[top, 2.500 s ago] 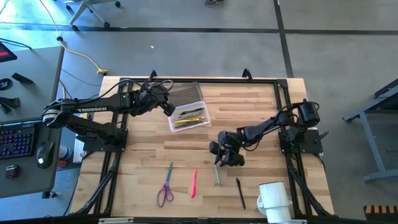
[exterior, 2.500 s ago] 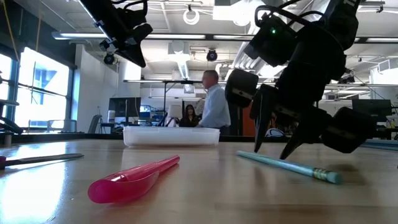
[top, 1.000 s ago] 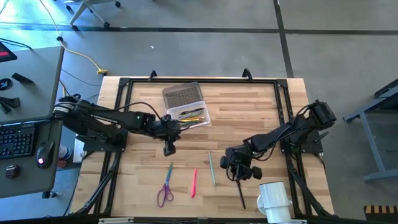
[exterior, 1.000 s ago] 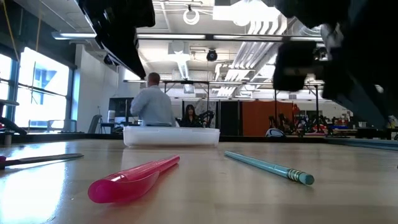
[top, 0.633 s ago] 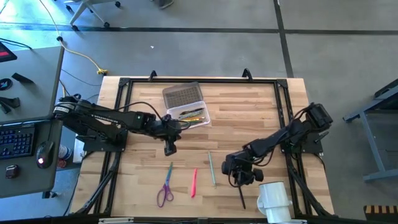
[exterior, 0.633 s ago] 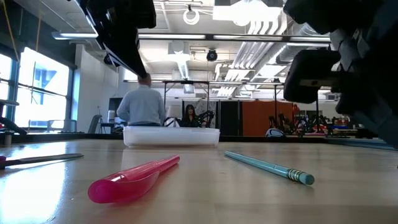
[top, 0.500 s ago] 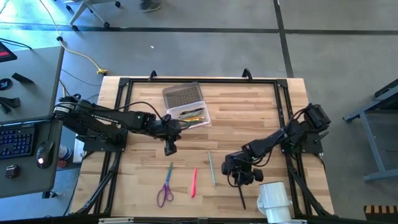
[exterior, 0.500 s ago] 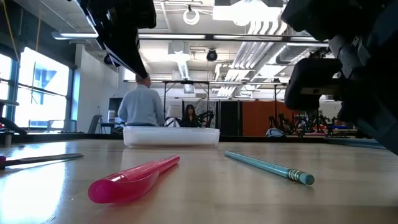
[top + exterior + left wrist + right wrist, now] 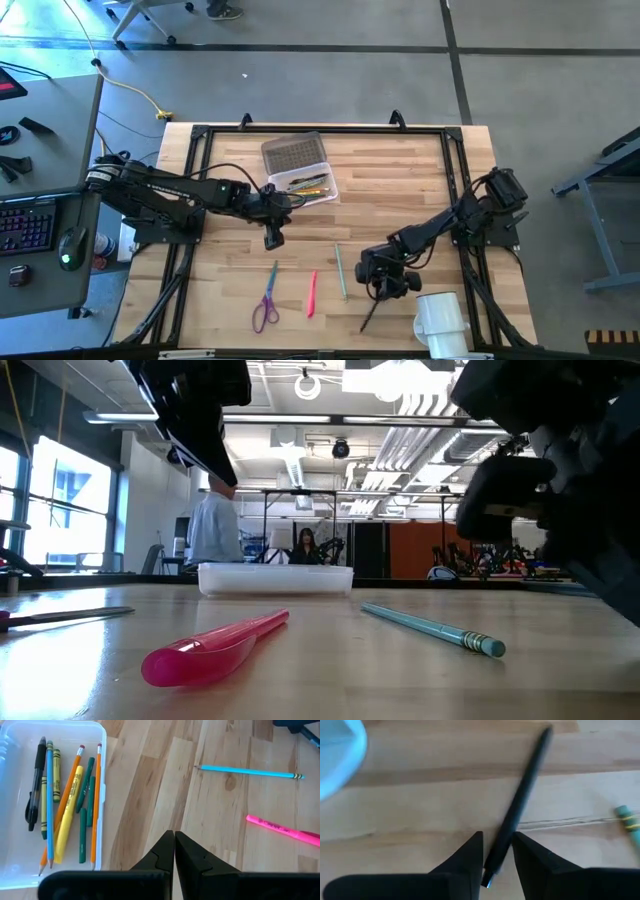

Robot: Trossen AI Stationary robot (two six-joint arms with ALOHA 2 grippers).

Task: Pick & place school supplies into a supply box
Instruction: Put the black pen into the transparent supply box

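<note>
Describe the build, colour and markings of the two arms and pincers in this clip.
Both arms are black and jointed, with loose dark cables looping along them. The left arm has faint white lettering on its link. The left pincer and right pincer have matte black, wedge-shaped fingers.

Robotics lab: exposed silver ceiling ducts (image 9: 420, 435), grey concrete floor (image 9: 330, 85), black keyboard workstation (image 9: 25, 225) beside wooden tabletop (image 9: 400, 175).

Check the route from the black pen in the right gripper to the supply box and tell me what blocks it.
Nothing visible blocks it outright. The right gripper pinches the black pen near the white mug. Toward the supply box lies bare wood; the blue pencil lies flat there, and the left gripper hangs beside the box.
</note>
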